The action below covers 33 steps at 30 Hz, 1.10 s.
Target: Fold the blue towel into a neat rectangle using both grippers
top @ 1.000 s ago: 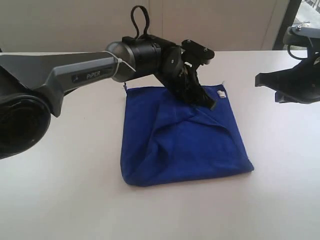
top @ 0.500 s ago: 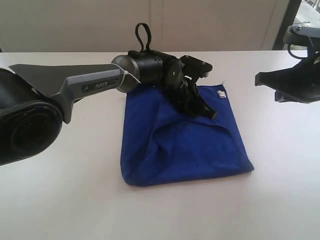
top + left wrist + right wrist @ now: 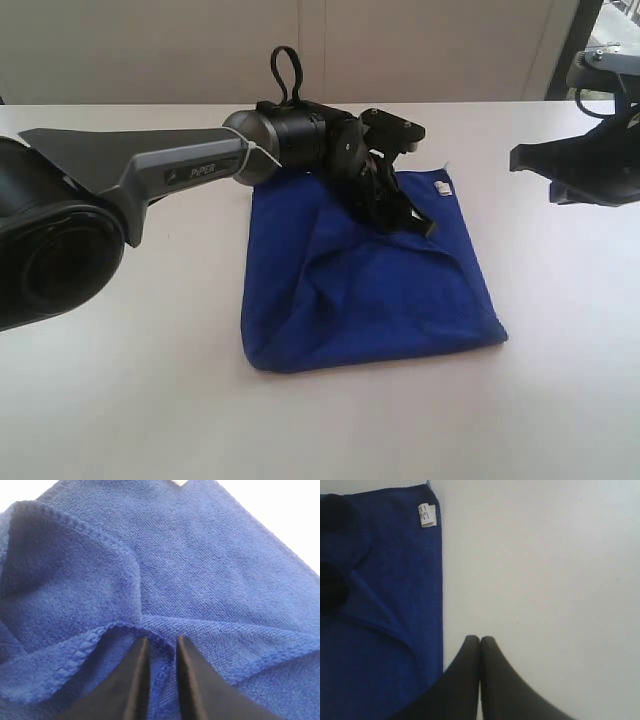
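Left gripper (image 3: 161, 644) has its two black fingers (image 3: 135, 680) a little apart. The tips sit at a stitched fold of the blue towel (image 3: 370, 290), near the towel's 12 o'clock edge in the exterior view. Right gripper (image 3: 480, 639) is squeezed closed and empty, out at 2 o'clock from the towel. The bumpy towel lies mid-table (image 3: 150, 400), with a small white tag (image 3: 441, 187) at its 1 o'clock corner.
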Each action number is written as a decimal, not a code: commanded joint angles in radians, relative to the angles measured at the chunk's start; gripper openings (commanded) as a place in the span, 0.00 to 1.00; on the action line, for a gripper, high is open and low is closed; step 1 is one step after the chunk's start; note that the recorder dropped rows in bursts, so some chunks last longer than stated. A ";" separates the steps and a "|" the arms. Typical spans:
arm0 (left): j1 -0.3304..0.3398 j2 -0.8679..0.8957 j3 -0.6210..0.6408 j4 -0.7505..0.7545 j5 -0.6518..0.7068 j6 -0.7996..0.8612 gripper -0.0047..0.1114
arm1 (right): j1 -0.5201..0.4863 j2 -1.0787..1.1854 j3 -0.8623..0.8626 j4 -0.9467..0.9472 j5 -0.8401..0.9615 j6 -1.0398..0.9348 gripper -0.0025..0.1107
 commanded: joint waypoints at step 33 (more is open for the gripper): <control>-0.002 -0.043 -0.002 0.127 0.033 -0.024 0.04 | -0.005 -0.002 0.041 0.005 -0.041 -0.010 0.02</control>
